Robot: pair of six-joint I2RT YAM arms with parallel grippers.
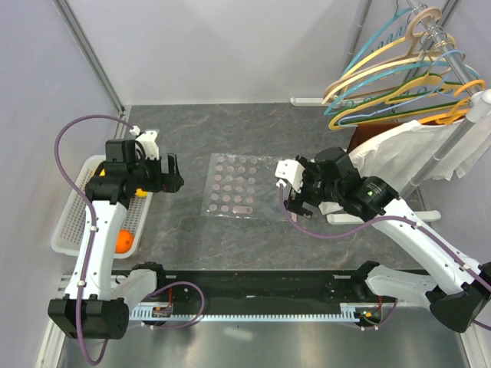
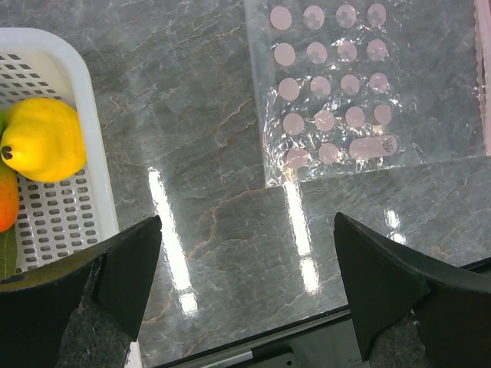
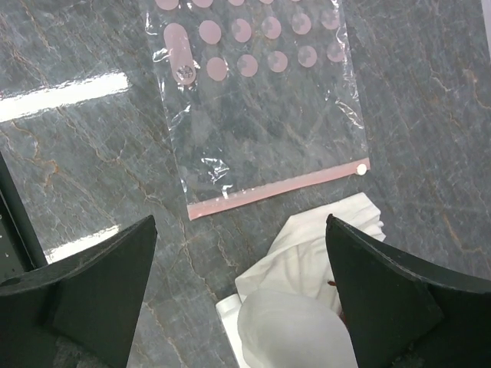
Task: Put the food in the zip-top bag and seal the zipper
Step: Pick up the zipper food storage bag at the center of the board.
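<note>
A: Where's the zip-top bag (image 1: pixel 244 186)?
B: Flat mid-desk, between left gripper (image 2: pixel 245 238) and right gripper (image 3: pixel 239 230), both spread wide, empty.
A: The food (image 2: pixel 42 139)?
B: In the basket (image 1: pixel 70 222) by the left edge; count unclear, partly hidden.

Bag (image 1: pixel 234 186) flat at table (image 1: pixel 307 123) ctr, zipper (image 3: pixel 280 188) on its R edge. Basket (image 1: pixel 69 226) w/ fruit (image 1: pixel 124 241) at L. Cloth (image 1: pixel 406 146) R of bag, hangers (image 1: pixel 399 77) far R.

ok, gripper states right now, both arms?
Left gripper: open, holding nothing.
Right gripper: open, holding nothing.
</note>
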